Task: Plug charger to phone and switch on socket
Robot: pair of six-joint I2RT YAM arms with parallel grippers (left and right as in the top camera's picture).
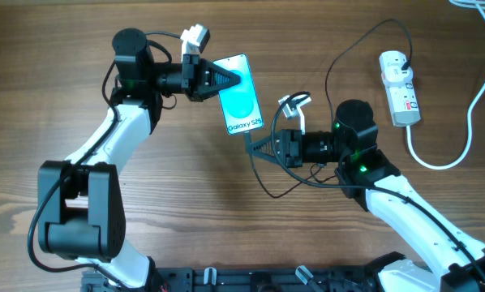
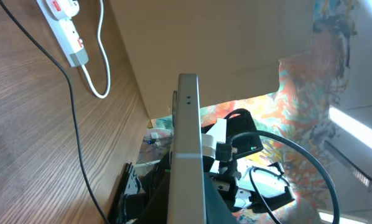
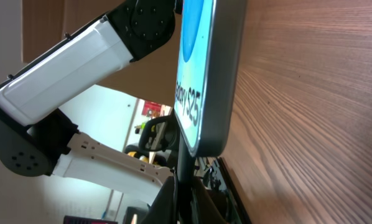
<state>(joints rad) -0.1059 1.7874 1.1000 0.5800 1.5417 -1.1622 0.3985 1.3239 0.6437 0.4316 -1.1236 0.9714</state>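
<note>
The phone [image 1: 241, 101] with its cyan screen and "Galaxy S25" text is held tilted above the table's middle. My left gripper [image 1: 226, 79] is shut on its left long edge; the left wrist view shows the phone's grey edge [image 2: 187, 143] between the fingers. My right gripper [image 1: 257, 144] is shut on the charger's connector tip [image 3: 185, 168], which sits at the phone's near short edge [image 3: 204, 93]. The thin black charger cable [image 1: 340, 57] runs to its plug in the white socket strip [image 1: 398, 88] at the far right, which also shows in the left wrist view [image 2: 65, 28].
The socket's thick white cord [image 1: 461, 138] loops along the right edge of the wooden table [image 1: 226, 227]. Slack charger cable [image 1: 279, 188] curls near my right arm.
</note>
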